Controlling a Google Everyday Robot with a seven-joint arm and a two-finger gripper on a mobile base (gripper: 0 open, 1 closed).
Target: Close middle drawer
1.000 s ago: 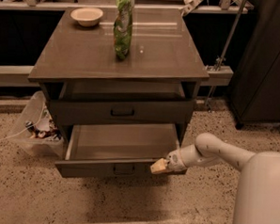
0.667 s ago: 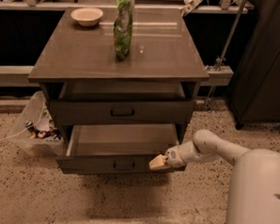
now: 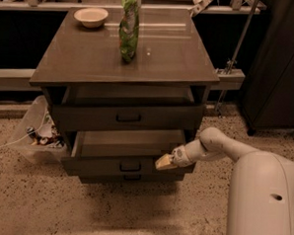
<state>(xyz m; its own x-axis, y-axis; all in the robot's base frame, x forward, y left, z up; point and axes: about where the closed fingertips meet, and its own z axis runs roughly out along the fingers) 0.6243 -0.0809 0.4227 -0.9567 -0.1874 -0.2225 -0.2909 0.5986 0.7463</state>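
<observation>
The middle drawer stands partly pulled out of the grey-brown cabinet, its pale inner box showing behind a flat front with a small dark handle. My gripper rests against the right end of that front, at its upper edge, with the white arm reaching in from the right. Above it, the taller top drawer is slightly open. Beneath it, the lowest front sits pushed in.
A bowl and a green bag stand on the cabinet top. A clear plastic bin of clutter sits on the floor at the left. A dark cabinet stands at the right, and my white body fills the lower right.
The middle drawer has slid back into the cabinet by a little, and my gripper has moved with its front toward the cabinet and slightly left.
</observation>
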